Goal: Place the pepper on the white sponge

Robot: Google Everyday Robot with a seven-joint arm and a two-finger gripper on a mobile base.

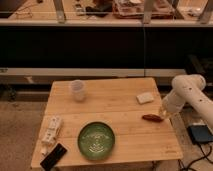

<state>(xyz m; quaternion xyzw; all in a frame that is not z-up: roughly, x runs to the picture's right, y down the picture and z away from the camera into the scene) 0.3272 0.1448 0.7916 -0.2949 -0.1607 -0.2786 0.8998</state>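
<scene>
Table (115,107) carries cup (77,90), white sponge (145,97), pepper (152,118), green plate (96,140) — remote (51,129), phone (54,156).

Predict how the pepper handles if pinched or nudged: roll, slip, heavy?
The pepper is small and slender, so probably light. It looks rounded and tapered, lying flat on the table, so a nudge may roll or pivot it. Its narrow body leaves little to pinch; it could slip. The gripper hangs beside it at the table edge.

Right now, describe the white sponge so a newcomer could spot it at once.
On the light wooden table, look near the right edge: the small flat white rectangular sponge lies beyond the slender dark-red pepper, where the robot's gripper hangs. Unlike the white cup and long white strip at left, it's a low pad.
</scene>
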